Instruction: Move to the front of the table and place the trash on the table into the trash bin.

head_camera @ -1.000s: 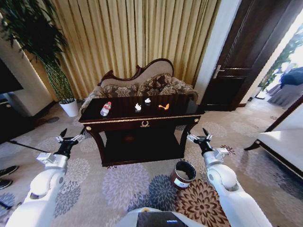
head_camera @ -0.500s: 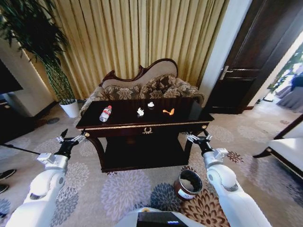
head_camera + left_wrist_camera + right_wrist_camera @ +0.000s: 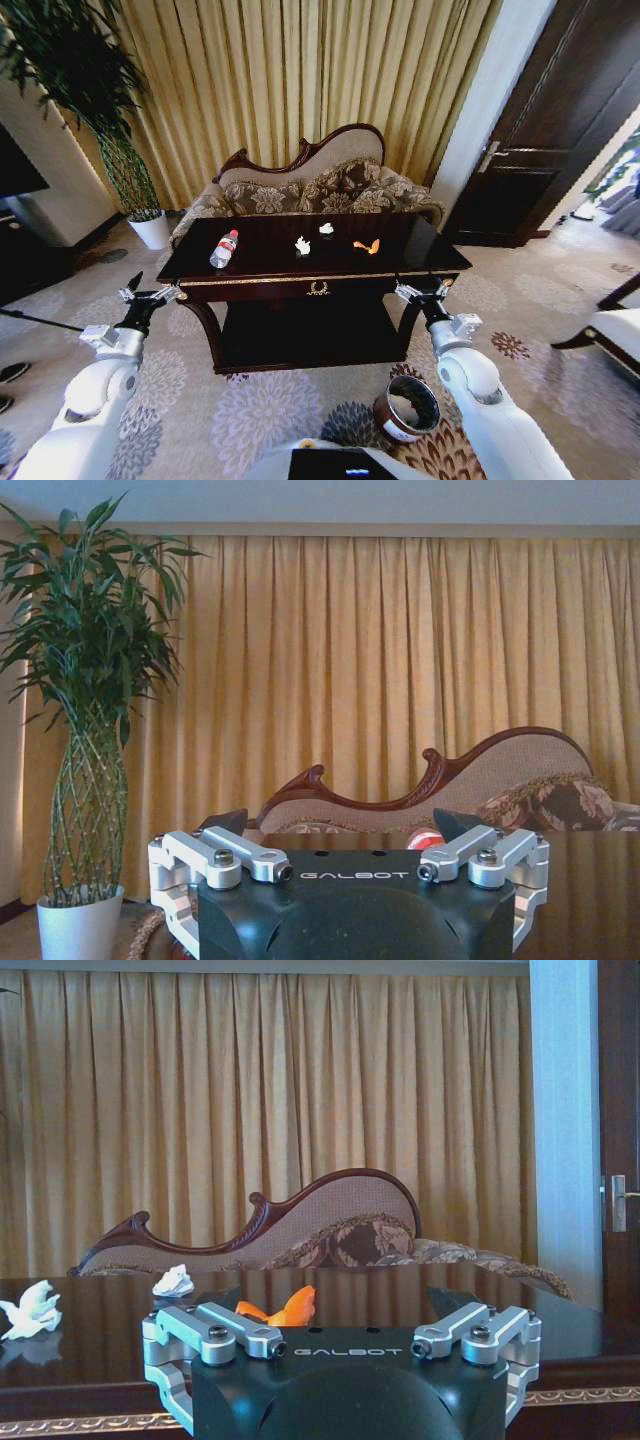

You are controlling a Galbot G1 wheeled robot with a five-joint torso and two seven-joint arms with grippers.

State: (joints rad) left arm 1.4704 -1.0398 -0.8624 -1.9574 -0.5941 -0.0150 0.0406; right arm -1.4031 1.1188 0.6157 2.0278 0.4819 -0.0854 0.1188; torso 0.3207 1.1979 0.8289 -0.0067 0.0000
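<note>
Straight ahead in the head view, the table (image 3: pixel 300 262) is seen side-on, gold emblem facing the robot, sofa (image 3: pixel 310 185) behind it against the curtain (image 3: pixel 300 70). Four bits of trash are laid on the tabletop: bottle (image 3: pixel 224 248) lying on its side toward the left end, two white scraps (image 3: pixel 303 245) (image 3: pixel 326 229) near the middle, orange scrap (image 3: pixel 367 246) to their right. The trash bin (image 3: pixel 408 407) is placed on the carpet, in front of the table's right half, just beside the right arm.

Left gripper (image 3: pixel 143 297) is held open and empty off the table's left front corner; right gripper (image 3: pixel 421 291) is held open and empty at the right front corner, nothing touched.

Left wrist view: left gripper (image 3: pixel 352 872) open at tabletop level, only the bottle's red cap (image 3: pixel 427 839) visible past it; potted plant (image 3: pixel 85 720) off to the side.

Right wrist view: right gripper (image 3: pixel 346 1348) open, orange scrap (image 3: pixel 285 1309) directly beyond it, white scraps (image 3: pixel 30 1309) (image 3: pixel 174 1281) further along the top.
</note>
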